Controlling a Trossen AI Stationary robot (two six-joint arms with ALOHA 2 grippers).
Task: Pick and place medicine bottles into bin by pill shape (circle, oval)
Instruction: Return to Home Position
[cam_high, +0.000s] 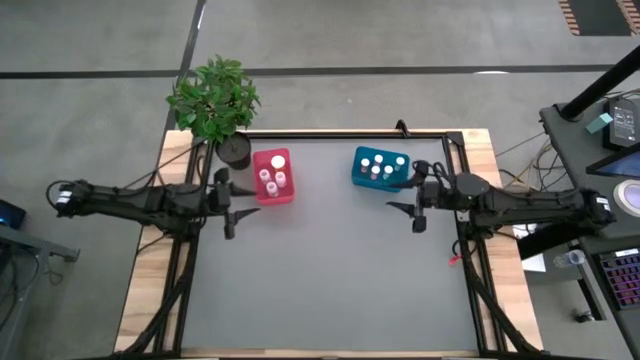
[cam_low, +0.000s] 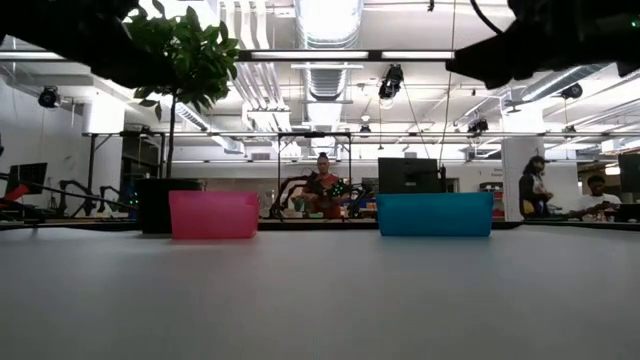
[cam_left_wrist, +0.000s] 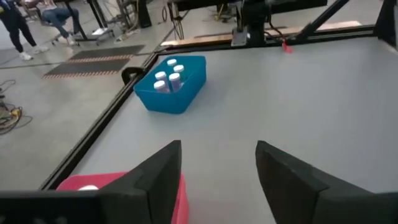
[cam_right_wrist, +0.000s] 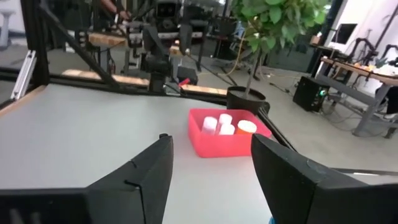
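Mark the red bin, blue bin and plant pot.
red bin (cam_low: 213, 215): low view, middle of its front wall.
blue bin (cam_low: 435, 214): low view, middle of its front wall.
pot (cam_low: 153, 207): low view, its dark side wall, beside the red bin.

This is a big open robotics lab or workshop hall. In the low view, bare ventilation ducts and a strip light run across the top centre, and beyond the bench a dark monitor stands mid-frame with people at work stations to the right. In the high view, polished concrete floor fills the top, and a lit keyboard lies at the right edge.
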